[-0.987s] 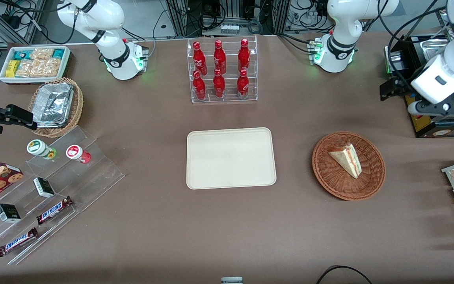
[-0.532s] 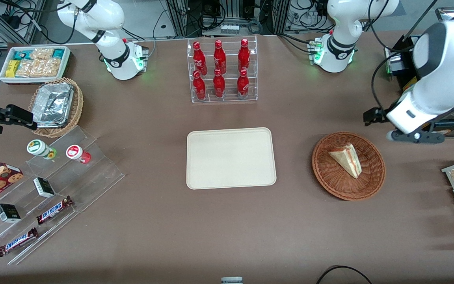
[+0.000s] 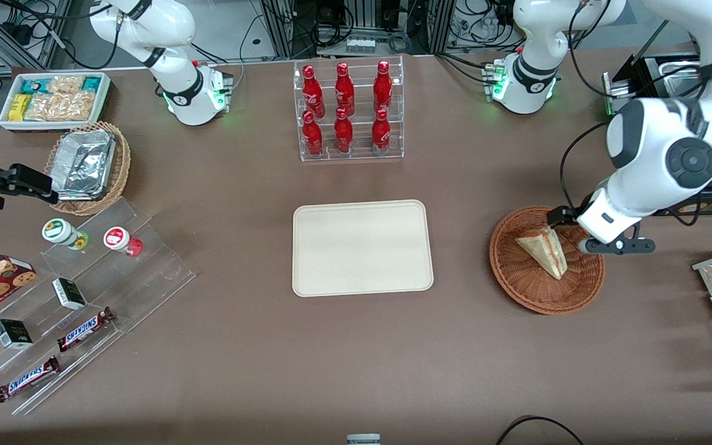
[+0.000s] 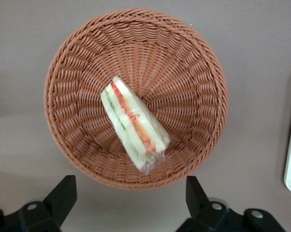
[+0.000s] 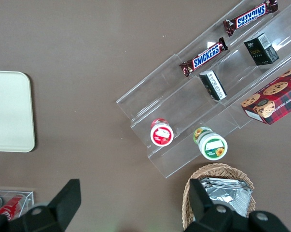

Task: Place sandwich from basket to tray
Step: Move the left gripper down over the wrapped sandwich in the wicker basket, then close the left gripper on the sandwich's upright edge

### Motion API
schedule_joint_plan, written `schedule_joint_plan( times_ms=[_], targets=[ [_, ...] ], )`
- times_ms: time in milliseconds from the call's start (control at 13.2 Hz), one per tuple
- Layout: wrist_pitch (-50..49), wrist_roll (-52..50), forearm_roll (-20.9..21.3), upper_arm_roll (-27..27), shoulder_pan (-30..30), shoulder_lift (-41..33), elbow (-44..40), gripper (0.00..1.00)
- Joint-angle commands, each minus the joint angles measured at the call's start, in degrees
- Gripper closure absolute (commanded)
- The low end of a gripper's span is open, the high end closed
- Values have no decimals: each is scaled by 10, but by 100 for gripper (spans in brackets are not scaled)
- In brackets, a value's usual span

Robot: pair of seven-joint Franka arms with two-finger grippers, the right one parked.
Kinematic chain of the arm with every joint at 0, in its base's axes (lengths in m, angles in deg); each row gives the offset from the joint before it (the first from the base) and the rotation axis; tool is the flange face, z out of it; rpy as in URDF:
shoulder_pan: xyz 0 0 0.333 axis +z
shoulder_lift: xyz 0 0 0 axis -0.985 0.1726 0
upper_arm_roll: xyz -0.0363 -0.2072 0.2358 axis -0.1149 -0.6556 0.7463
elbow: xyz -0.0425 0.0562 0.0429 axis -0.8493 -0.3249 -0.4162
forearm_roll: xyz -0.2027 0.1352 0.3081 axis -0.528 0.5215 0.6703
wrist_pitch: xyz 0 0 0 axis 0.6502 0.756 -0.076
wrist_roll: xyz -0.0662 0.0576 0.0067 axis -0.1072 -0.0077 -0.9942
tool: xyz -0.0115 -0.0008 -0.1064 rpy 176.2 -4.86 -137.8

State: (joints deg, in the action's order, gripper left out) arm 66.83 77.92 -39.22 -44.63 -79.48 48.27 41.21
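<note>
A: Gripper [image 4: 131, 203] is now positioned above the basket [image 3: 520, 281], at its edge toward the working arm's end of the table. A second ago it was much higher up, already almost over the basket. Fingers [image 4: 62, 193] are spread wide, nothing held.

B: Sandwich [image 3: 544, 249] status?

A: Untouched, lying in the basket on its side, narrow end at about 5 o'clock in the front view. Clear wrap is seen at one end from the wrist camera.

B: Tray [image 3: 362, 248]?

A: Nothing is placed on it; it is found at the basket's 9 o'clock, well apart.

B: So the approach is done, the grasp is not.

A: Agreed. A centring over the wedge and a descent are probably needed next.
</note>
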Motion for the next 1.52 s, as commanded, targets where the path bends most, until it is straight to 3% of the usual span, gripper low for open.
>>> schedule_joint_plan(
  times_ms=[0, 304, 684, 1443],
  targets=[
    [64, -34, 7, -2, 2, 4, 40, 0],
    [99, -236, 7, -2, -1, 19, 58, 0],
    [133, -366, 7, -2, -3, 40, 61, 0],
    [184, -383, 7, -4, -5, 78, 82, 0]
  ],
)
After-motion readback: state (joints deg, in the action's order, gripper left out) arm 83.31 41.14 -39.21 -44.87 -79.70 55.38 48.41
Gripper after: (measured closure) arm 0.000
